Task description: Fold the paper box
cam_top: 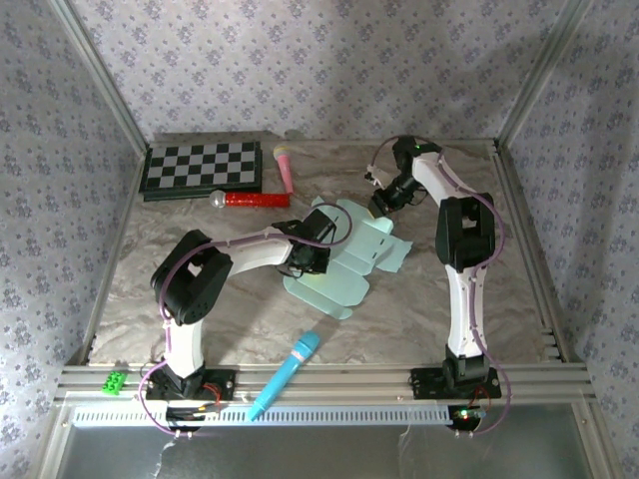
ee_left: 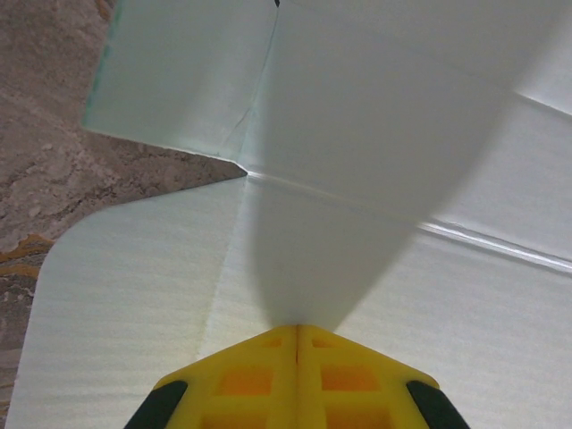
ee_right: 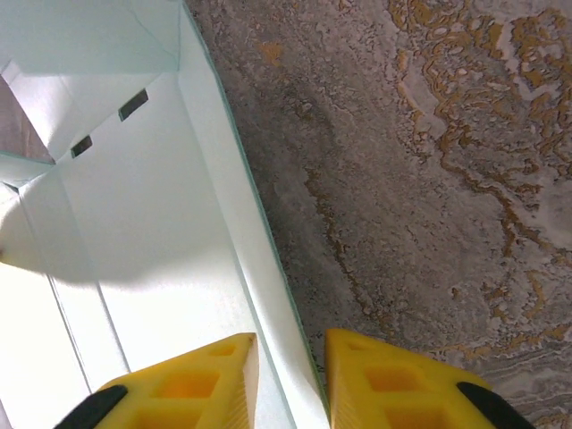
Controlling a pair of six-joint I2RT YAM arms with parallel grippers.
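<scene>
The paper box (cam_top: 334, 289) lies as a die-cut sheet, mostly flat, at the middle of the marbled table (cam_top: 449, 180), one flap raised on its far right side. The left gripper (ee_left: 297, 332) sits over the sheet, its yellow fingers clenched together. The right gripper (ee_right: 290, 362) straddles the raised flap's edge, jaws narrowly apart. A blue microphone (cam_top: 290, 369) lies near the front rail; a chessboard (cam_top: 200, 170) and a red microphone (cam_top: 248, 200) lie far left.
</scene>
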